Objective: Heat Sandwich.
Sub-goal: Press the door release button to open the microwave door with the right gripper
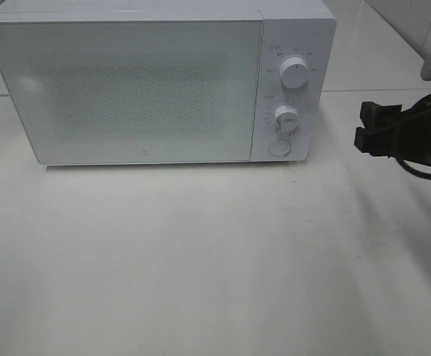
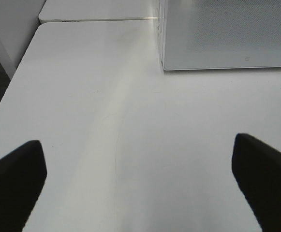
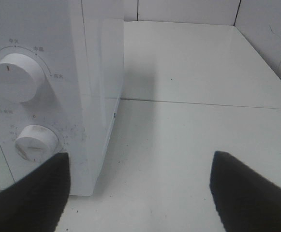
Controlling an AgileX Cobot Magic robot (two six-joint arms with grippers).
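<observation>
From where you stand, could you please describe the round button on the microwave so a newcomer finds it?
On the table stands a white microwave, its control panel right of the door. The round button is lowest there, flat, unlike the two protruding knobs above.

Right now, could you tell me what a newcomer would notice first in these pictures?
The big white microwave, door closed, fills the back of the pale table. An upper knob and a lower knob sit on its right-hand panel. The black right gripper hangs open just right of that panel, holding nothing.
</observation>
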